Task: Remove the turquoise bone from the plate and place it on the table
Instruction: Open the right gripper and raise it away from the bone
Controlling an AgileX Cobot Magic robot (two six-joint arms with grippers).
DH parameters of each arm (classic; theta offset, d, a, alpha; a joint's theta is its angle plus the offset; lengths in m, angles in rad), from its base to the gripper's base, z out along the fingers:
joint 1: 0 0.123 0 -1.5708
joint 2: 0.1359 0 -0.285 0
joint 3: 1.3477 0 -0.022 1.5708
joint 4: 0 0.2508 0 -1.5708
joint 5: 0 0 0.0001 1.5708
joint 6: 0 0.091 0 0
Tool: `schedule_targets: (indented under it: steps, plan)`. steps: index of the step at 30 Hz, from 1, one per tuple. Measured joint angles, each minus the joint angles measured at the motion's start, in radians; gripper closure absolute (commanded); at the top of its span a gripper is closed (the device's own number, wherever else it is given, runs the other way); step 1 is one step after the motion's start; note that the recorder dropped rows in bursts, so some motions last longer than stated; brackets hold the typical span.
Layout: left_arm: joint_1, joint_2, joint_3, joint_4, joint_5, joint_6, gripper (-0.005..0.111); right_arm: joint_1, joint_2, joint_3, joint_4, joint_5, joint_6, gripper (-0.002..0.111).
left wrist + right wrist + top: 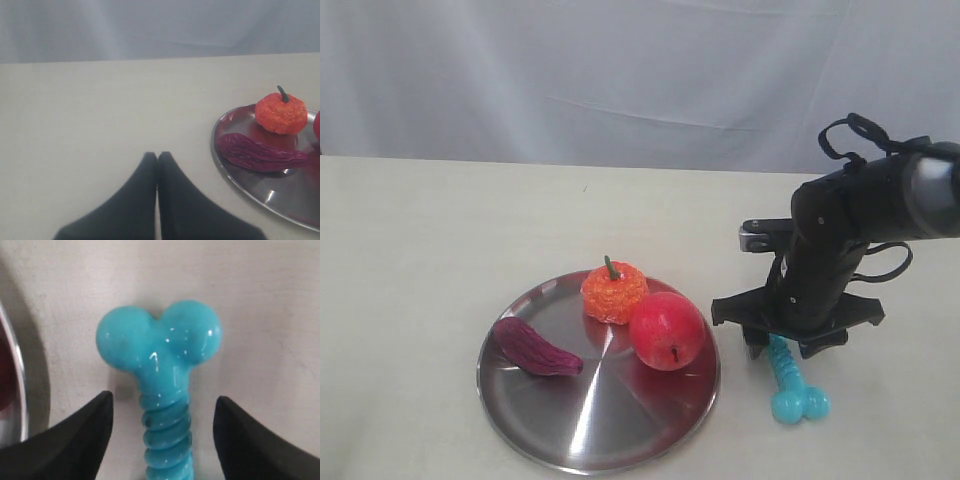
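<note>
So, my right claw (161, 407) pointed down, spread wide.
It straddled the turquoise bone (159, 342) lying on the counter (260, 290), gripping nothing.

The bone (790, 383) is glossy turquoise, with a ribbed shaft and a two-knobbed end. It lies flat on the desk (420, 250), off the plate (620, 425) and to its right in the exterior view, near the rim but apart from it. Its knobbed end points toward the front edge; the shaft runs back and slightly left, and its far end is hidden under the right gripper (785, 350), whose fingers (75, 440) stand spread either side of the shaft without touching it. The plate is round, shiny silver metal with a shallow rim, lying flat on the matte cream desk.
</note>
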Motion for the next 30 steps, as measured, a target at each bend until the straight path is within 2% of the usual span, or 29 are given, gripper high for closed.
schedule_targets:
  steps: [13,18,21,26,30]
  plan:
    - [0.000,0.000,0.000,0.000,0.000,0.000,0.107,0.000,0.000,0.000,0.000,-0.008,0.000,0.046]
    - [0.000,0.000,0.000,0.000,0.000,0.000,0.107,0.000,-0.114,0.000,0.000,0.013,-0.008,0.047]
    - [0.000,0.000,0.000,0.000,0.000,0.000,0.107,0.000,-0.239,0.000,-0.002,0.090,-0.023,0.047]
    - [0.000,0.000,0.000,0.000,0.000,0.000,0.107,0.005,-0.447,0.002,-0.006,0.326,-0.081,0.047]
    - [0.000,0.000,0.000,0.000,0.000,0.000,0.107,0.051,-0.616,0.037,-0.030,0.420,-0.086,0.047]
